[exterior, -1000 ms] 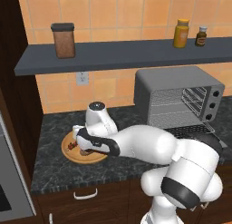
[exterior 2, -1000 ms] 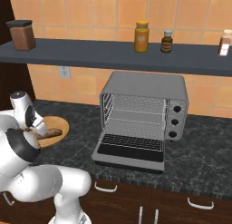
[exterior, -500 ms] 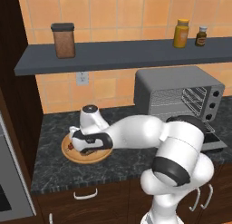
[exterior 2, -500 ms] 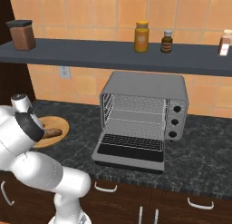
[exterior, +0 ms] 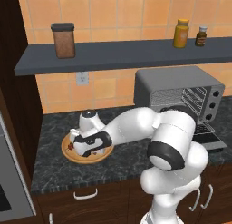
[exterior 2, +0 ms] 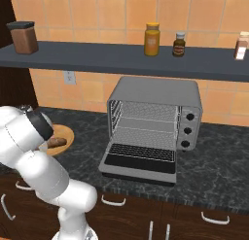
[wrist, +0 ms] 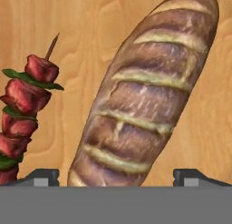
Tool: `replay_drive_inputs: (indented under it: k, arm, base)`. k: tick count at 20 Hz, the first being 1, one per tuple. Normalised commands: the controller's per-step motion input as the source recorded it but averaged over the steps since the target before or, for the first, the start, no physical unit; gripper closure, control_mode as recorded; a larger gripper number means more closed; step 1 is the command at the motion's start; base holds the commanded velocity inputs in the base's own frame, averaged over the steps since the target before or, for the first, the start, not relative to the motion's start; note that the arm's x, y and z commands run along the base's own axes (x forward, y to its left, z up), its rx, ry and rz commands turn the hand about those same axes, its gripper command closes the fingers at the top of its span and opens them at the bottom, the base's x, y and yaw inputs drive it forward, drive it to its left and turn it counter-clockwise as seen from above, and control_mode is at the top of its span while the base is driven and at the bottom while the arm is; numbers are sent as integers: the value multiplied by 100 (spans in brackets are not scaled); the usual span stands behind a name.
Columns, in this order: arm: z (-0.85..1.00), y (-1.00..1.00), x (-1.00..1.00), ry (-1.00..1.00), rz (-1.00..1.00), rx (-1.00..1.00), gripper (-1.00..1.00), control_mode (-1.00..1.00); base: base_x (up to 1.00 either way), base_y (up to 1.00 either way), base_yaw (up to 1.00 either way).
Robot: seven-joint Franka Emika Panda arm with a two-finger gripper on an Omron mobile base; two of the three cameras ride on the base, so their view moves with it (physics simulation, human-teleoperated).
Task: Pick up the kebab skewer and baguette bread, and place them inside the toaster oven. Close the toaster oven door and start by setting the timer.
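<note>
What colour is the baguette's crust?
Golden-brown with paler cream slashes; the baguette bread shows best in the hand view.

Both base views look forward and down from behind the arm, left and right, sharing the boxy grey metal toaster oven (exterior: pixel 181 98) (exterior 2: pixel 154 120). The hand view faces straight down, very close over the slashed golden-brown baguette loaf (wrist: pixel 145 91).

Round wooden board (exterior: pixel 72 156) near the left end of the dark speckled worktop (exterior: pixel 54 168). Wall shelf (exterior: pixel 122 53) above: brown canister (exterior: pixel 64 40) at left end; yellow jar (exterior: pixel 181 33), small dark bottle (exterior: pixel 201 36) side by side toward right. Wall outlet (exterior: pixel 82 78) beneath the shelf.
</note>
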Motion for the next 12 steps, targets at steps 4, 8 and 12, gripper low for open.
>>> replay_drive_inputs:
  k: [4, 8, 12]
  arm:
    - [-24, 0, 24, 2, 0, 2, -100, -100]
    - [-23, 4, 17, 1, 0, 1, -100, -100]
    - [-34, 2, -32, 1, -1, 0, 100, -100]
  base:
    - [0, 0, 0]
    - [0, 0, 0]
    - [0, 0, 0]
